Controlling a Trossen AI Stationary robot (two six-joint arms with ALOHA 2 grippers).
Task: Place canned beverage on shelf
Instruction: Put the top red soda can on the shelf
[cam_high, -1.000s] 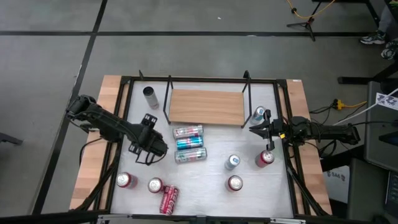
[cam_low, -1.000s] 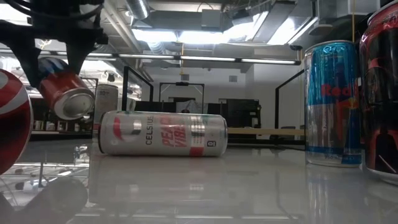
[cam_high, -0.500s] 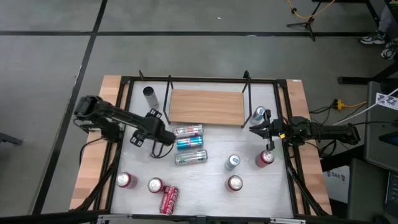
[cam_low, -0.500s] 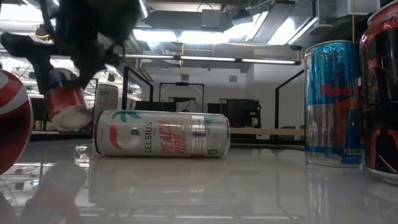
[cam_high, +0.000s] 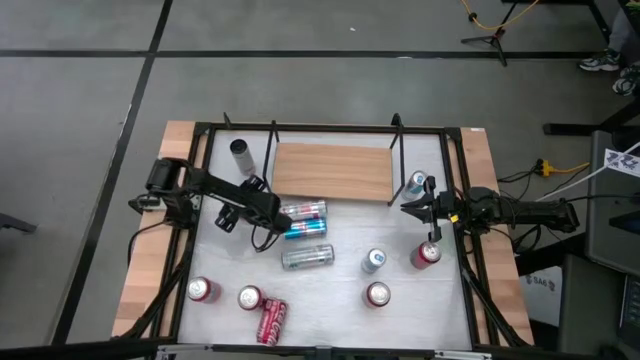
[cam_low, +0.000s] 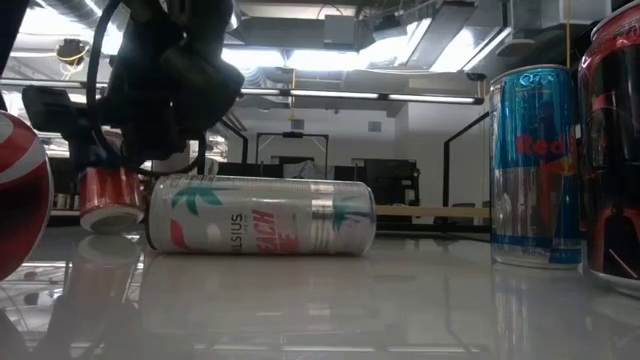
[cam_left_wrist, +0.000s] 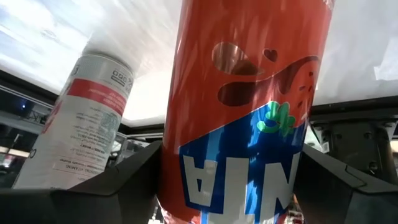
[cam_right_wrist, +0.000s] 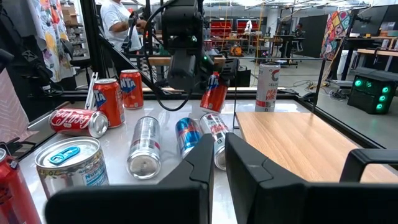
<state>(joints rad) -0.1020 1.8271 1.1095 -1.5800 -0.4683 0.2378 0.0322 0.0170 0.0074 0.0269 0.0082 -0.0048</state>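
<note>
The white counter (cam_high: 340, 290) fills the lower middle of the high view, and the wooden shelf (cam_high: 331, 171) lies bare at its upper centre. Left of centre, the left gripper (cam_high: 268, 212) has its jaws clamped on an orange-and-blue can (cam_left_wrist: 242, 112), tilted just above the counter; its upside-down letters read "NTA". Beside it lies a silver Celsius can (cam_low: 262, 215). At right centre, the right gripper (cam_high: 408, 208) waits with jaws closed, empty. A Red Bull can (cam_low: 532, 165) stands upright.
</note>
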